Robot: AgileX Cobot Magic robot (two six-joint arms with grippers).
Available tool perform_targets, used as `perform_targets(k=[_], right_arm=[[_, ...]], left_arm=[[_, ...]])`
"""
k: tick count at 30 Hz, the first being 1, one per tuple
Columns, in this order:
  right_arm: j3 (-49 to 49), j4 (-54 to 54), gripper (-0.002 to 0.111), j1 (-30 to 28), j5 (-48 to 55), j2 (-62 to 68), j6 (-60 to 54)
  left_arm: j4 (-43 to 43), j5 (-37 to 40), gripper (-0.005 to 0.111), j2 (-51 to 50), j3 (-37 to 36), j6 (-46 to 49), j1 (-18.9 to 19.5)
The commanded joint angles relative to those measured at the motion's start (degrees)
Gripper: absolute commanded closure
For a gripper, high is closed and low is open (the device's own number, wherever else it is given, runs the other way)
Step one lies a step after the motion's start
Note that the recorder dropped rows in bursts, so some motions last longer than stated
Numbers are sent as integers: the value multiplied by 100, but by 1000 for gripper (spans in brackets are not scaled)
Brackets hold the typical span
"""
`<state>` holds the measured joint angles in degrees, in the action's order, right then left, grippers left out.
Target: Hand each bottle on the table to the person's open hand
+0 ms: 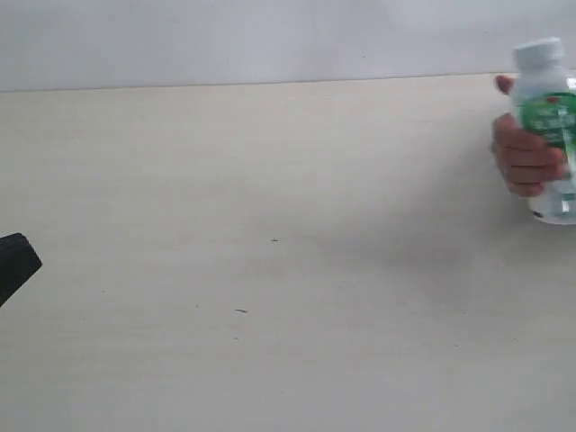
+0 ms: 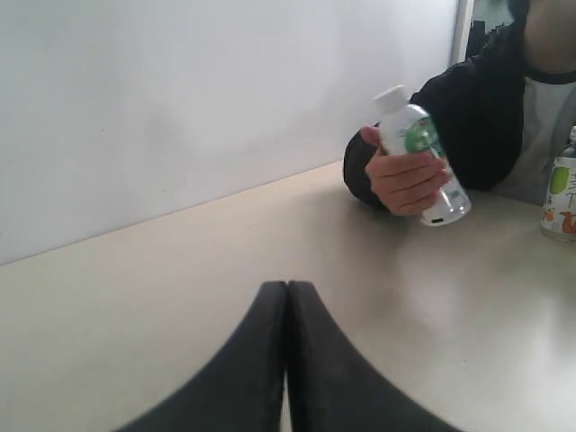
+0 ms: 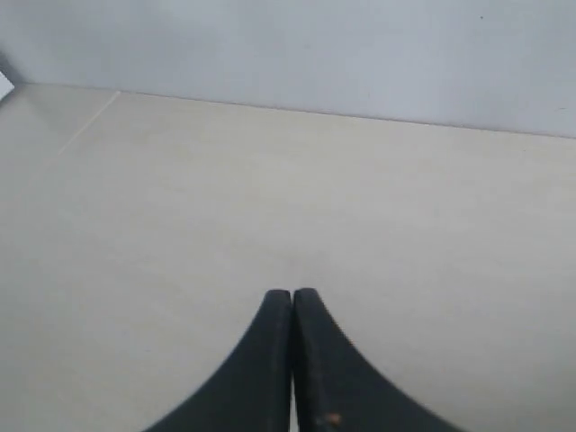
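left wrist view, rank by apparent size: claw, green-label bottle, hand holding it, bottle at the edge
1. left claw: largest, though nearest the camera
2. green-label bottle and hand: look alike, not ranked
3. floral bottle: smallest, partly cut off by the frame

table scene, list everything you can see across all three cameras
clear plastic bottle with green-white label and white cap: one, tilted, in the person's hand
white plastic bottle with green and orange print: one, standing on the table by the person
pale beige wood-look table: one, few dark specks
plain white wall: one, behind the table
person's hand: one, wrapped round the green-label bottle
left tool: one, black, shut, empty
right tool: one, black, shut, empty
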<state>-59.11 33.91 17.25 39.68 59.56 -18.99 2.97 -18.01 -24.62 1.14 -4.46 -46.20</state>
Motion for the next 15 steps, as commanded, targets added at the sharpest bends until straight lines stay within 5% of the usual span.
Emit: perform_targets(k=[1, 8, 15], right_arm=[[1318, 1448, 108, 8, -876, -925, -1315], [3236, 2505, 108, 8, -1429, -2532, -2300], [3693, 2505, 108, 8, -1403, -3059, -2300]], left_arm=[[-22, -20, 104, 25, -9, -27, 22], [-22, -20, 104, 25, -9, -27, 22], [-22, -20, 104, 25, -9, -27, 22]])
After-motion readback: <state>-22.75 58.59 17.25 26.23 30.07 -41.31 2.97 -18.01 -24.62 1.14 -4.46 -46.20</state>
